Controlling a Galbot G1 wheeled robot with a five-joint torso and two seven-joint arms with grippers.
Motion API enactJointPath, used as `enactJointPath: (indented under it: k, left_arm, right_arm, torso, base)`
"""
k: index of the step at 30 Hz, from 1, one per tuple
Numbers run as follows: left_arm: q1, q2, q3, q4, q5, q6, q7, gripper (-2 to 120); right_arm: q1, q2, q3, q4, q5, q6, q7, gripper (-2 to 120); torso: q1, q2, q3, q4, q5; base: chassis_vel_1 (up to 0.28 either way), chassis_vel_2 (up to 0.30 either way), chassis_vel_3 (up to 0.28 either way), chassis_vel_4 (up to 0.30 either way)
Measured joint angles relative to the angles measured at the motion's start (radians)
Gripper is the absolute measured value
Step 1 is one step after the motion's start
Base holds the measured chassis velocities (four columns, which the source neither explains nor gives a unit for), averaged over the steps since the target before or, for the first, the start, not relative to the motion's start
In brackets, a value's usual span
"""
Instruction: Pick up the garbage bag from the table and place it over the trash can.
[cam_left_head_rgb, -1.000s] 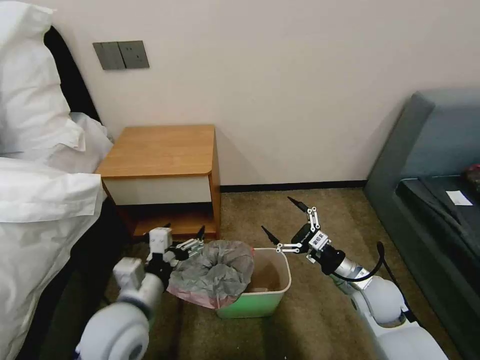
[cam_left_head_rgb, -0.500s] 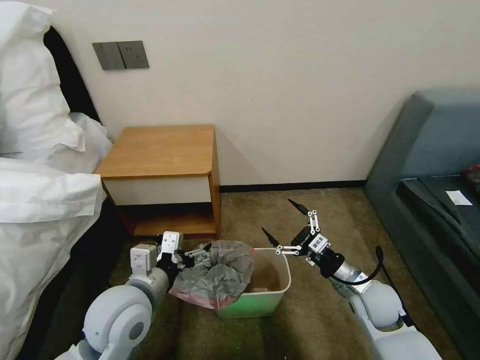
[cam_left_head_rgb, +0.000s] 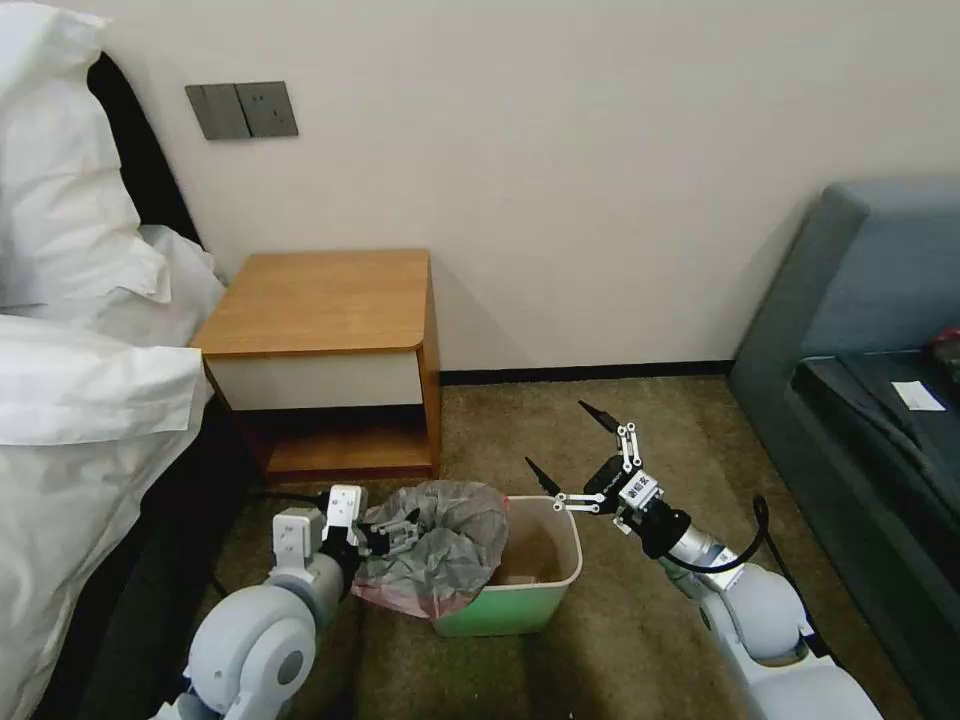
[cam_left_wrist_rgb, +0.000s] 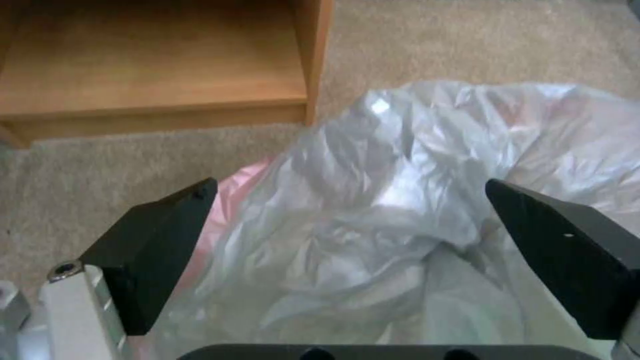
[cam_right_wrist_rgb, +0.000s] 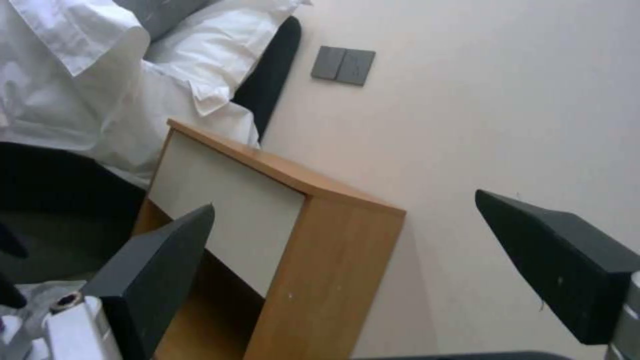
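Observation:
The grey crinkly garbage bag (cam_left_head_rgb: 445, 540) lies bunched over the left end of the trash can (cam_left_head_rgb: 525, 600), its pinkish edge hanging down outside. The can's right half shows open. My left gripper (cam_left_head_rgb: 398, 530) sits at the bag's left side, open. In the left wrist view its fingertips (cam_left_wrist_rgb: 167, 230) stand wide apart on either side of the bag (cam_left_wrist_rgb: 400, 200), not pinching it. My right gripper (cam_left_head_rgb: 554, 432) hovers open above the can's right rear rim. In the right wrist view this gripper (cam_right_wrist_rgb: 345, 200) points at the table (cam_right_wrist_rgb: 320, 240). The table (cam_left_head_rgb: 320, 300) top is bare.
A bed with white bedding (cam_left_head_rgb: 70, 380) fills the left side. A grey sofa (cam_left_head_rgb: 870, 350) stands at the right. The wall runs behind the table. Brown carpet (cam_left_head_rgb: 620, 430) lies open between the can and the sofa.
My left arm has dropped lower and drawn back toward me, bringing its gripper down against the bag's left side. The right gripper has sunk slightly. The bag stays on the can.

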Motion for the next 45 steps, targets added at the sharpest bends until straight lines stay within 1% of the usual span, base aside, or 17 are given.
enactJointPath:
  k: [8, 11, 21, 25, 29, 38, 40, 41, 43, 44, 45]
  left_arm:
    - [-0.002, -0.007, 0.002, 0.037, 0.004, -0.002, 0.015, 100]
    - [-0.006, -0.012, 0.007, 0.064, 0.007, -0.002, 0.016, 100]
    - [-0.016, -0.014, 0.015, 0.099, 0.003, -0.003, 0.021, 99]
    - [-0.019, -0.019, 0.018, 0.103, -0.013, -0.004, 0.024, 99]
    - [-0.016, -0.023, 0.019, 0.108, -0.023, -0.004, 0.04, 96]
    - [-0.004, -0.028, 0.021, 0.123, -0.019, -0.004, 0.071, 93]
    - [-0.003, -0.03, 0.021, 0.128, -0.015, -0.004, 0.084, 85]
    - [-0.003, -0.03, 0.021, 0.128, -0.015, -0.004, 0.084, 85]
    - [-0.002, -0.034, 0.021, 0.131, -0.009, -0.004, 0.099, 75]
    - [-0.002, -0.034, 0.021, 0.131, -0.009, -0.004, 0.099, 75]
    - [-0.002, -0.038, 0.021, 0.134, -0.007, -0.004, 0.114, 71]
  right_arm:
    - [-0.002, 0.004, -0.003, -0.007, -0.002, 0.006, -0.004, 100]
    - [-0.008, 0.006, -0.002, -0.009, -0.003, 0.009, -0.008, 100]
    - [-0.01, 0.016, -0.006, -0.01, -0.003, 0.011, -0.013, 100]
    - [-0.009, 0.018, -0.011, -0.01, -0.005, 0.012, -0.016, 100]
    - [-0.014, 0.017, -0.011, -0.01, -0.006, 0.014, -0.02, 100]
    - [-0.02, 0.016, -0.007, -0.011, -0.003, 0.018, -0.022, 100]
    - [-0.021, 0.017, -0.007, -0.012, -0.003, 0.02, -0.022, 100]
    - [-0.021, 0.017, -0.007, -0.012, -0.003, 0.02, -0.022, 100]
    - [-0.022, 0.017, -0.007, -0.012, -0.003, 0.02, -0.023, 100]
    - [-0.022, 0.017, -0.007, -0.012, -0.003, 0.02, -0.023, 100]
    - [-0.022, 0.017, -0.007, -0.012, -0.002, 0.02, -0.023, 100]
  torso:
    - [0.0, 0.0, 0.0, 0.0, 0.0]
    - [0.0, 0.0, 0.0, 0.0, 0.0]
    - [0.0, 0.0, 0.0, 0.0, 0.0]
    - [0.0, 0.0, 0.0, -0.0001, 0.0]
    - [0.0, 0.0, 0.0, -0.0001, 0.0]
    - [0.0, 0.0, 0.0, 0.0, 0.0]
    - [0.0, 0.0, 0.0, 0.0, 0.0]
    - [0.0, 0.0, 0.0, 0.0, 0.0]
    - [0.0, 0.0, 0.0, 0.0, 0.0]
    - [0.0, 0.0, 0.0, 0.0, 0.0]
    - [0.0, 0.0, 0.0, -0.0001, 0.0001]
  base:
    - [0.0, 0.0, 0.0, 0.0]
    - [0.0, 0.0, 0.0, 0.0]
    - [0.0, 0.0, 0.0, 0.0]
    - [0.0, 0.0, 0.0, 0.0]
    - [0.0, 0.0, 0.0, 0.0]
    - [0.0, 0.0, 0.0, 0.0]
    - [0.0, 0.0, 0.0, 0.0]
    - [0.0, 0.0, 0.0, 0.0]
    - [0.0, 0.0, 0.0, 0.0]
    - [0.0, 0.0, 0.0, 0.0]
    - [0.0, 0.0, 0.0, 0.0]
